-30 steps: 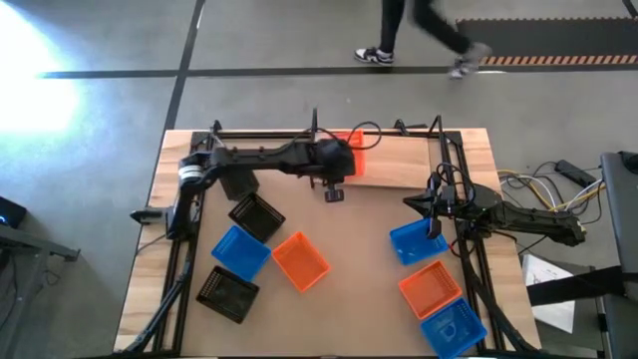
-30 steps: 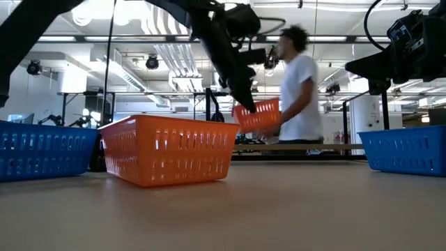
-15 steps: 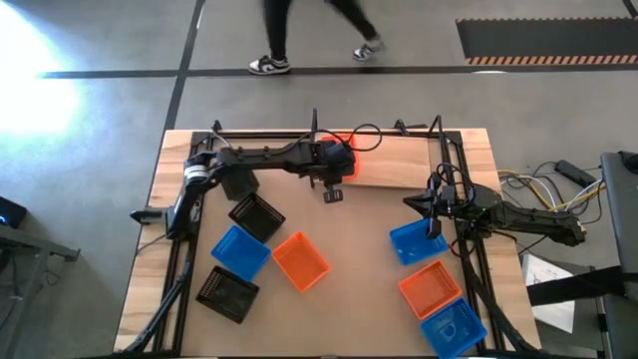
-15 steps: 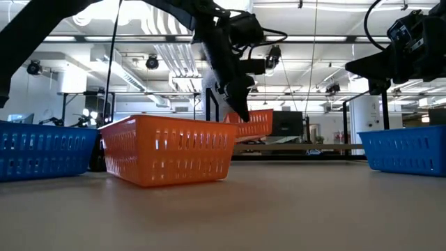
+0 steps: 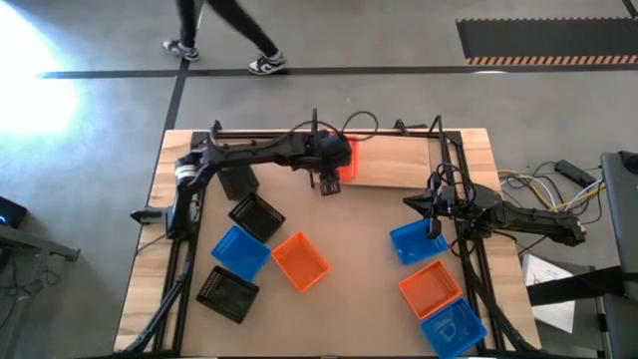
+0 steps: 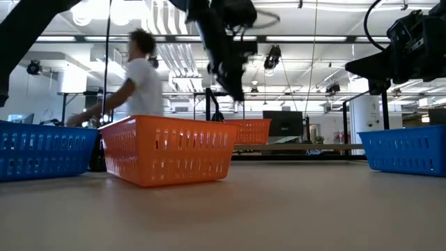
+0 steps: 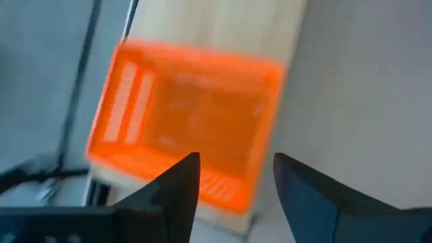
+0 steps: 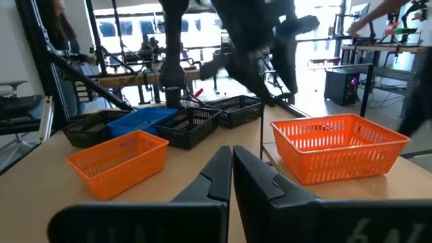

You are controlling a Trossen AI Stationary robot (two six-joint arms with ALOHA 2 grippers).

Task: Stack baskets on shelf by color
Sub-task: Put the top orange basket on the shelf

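Above the shelf (image 5: 399, 165), my left hand (image 7: 233, 177) hangs open and empty over the orange basket (image 7: 189, 125); right hand (image 8: 231, 172) closed.

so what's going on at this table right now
A two-armed robot is sorting small plastic baskets onto a wooden shelf. The left gripper hangs open above an orange basket sitting at the shelf's end, not holding it. The right gripper is shut and waits over a blue basket. Other orange, blue and black baskets lie on the table. A person walks past behind.
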